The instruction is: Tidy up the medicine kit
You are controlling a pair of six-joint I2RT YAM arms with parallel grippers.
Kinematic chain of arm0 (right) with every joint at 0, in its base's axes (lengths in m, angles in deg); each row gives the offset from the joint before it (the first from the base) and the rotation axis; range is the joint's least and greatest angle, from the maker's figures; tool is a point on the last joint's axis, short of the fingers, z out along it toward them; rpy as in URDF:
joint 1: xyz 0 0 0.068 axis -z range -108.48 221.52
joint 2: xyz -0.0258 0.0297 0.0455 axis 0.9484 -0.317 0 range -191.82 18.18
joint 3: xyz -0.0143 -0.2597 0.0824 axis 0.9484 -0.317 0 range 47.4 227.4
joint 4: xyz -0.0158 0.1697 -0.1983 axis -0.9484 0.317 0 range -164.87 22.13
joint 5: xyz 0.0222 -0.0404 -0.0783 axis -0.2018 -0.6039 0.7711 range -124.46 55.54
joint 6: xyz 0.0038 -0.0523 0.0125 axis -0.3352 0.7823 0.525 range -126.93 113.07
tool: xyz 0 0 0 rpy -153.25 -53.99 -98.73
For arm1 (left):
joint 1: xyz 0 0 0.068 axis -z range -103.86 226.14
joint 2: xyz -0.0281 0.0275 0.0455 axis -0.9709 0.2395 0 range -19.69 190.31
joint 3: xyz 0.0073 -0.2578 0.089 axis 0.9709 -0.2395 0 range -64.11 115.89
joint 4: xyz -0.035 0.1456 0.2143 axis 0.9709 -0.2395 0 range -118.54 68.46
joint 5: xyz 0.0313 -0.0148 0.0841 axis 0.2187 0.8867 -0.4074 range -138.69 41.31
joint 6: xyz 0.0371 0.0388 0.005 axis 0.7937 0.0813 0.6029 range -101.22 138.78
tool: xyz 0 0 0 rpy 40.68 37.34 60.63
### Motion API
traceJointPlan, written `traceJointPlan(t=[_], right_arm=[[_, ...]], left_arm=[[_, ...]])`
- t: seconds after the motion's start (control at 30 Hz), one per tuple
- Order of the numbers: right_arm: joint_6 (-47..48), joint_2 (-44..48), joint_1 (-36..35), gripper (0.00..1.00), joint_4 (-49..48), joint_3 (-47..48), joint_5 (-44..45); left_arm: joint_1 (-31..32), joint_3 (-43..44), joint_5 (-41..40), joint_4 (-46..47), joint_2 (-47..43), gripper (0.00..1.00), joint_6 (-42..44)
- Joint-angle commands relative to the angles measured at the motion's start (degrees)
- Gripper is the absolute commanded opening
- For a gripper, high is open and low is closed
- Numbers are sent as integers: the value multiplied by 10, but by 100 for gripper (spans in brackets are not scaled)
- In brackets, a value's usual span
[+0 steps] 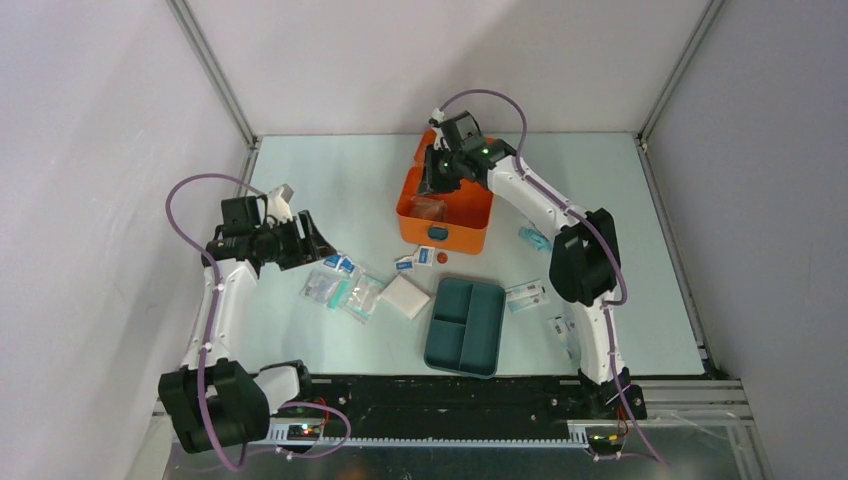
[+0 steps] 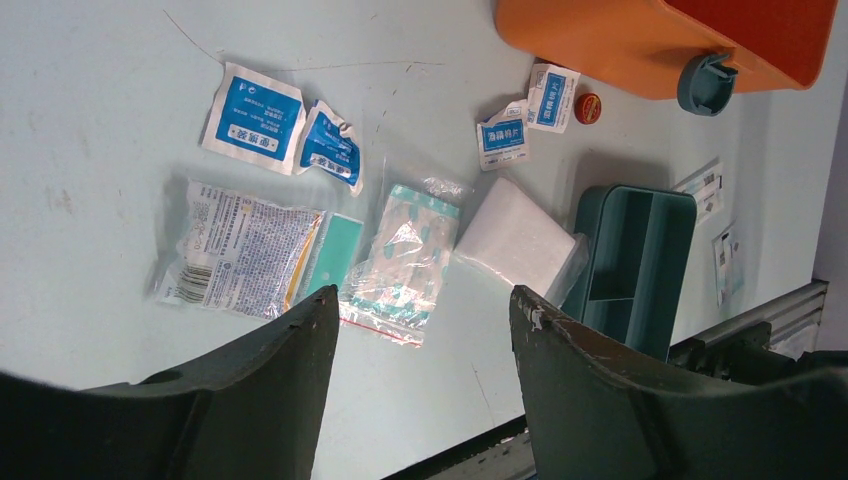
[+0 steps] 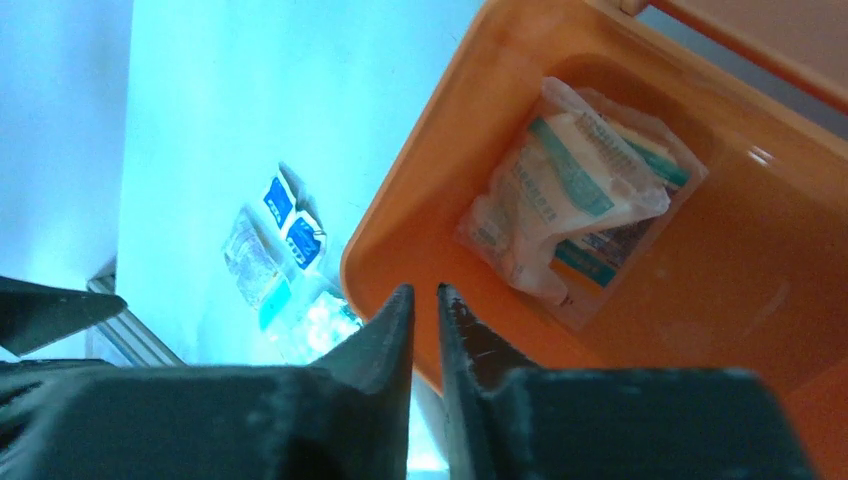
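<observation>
The medicine kit [image 1: 446, 218] is an orange box standing open at the back middle, its lid raised behind and its teal latch [image 2: 705, 82] facing front. A few white and teal packets [image 3: 575, 195] lie inside it. My right gripper [image 1: 433, 182] hovers over the kit's left part; in the right wrist view it [image 3: 425, 288] is shut and empty above the kit's rim [image 3: 400, 240]. My left gripper [image 1: 318, 240] is open and empty at the left, above the table behind the loose packets [image 2: 405, 255].
A dark teal compartment tray [image 1: 465, 325] lies in front of the kit. A white gauze pad [image 1: 404, 296], clear bags [image 1: 345, 290], blue-white sachets [image 2: 252, 118] and a small red cap [image 2: 588, 107] lie left of it. More packets [image 1: 527, 295] lie to its right.
</observation>
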Motion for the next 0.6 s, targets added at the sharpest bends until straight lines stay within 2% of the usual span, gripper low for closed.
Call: traceJointPlan(t=[0.0, 0.07, 0.57], right_arm=[[2, 11, -2, 3, -15, -9, -27], [2, -3, -3, 0, -19, -6, -44], [30, -110, -8, 0, -7, 39, -26]], left_arm=[[3, -2, -1, 17, -12, 69, 10], [3, -3, -1, 17, -15, 69, 9], [3, -10, -6, 18, -21, 69, 11]])
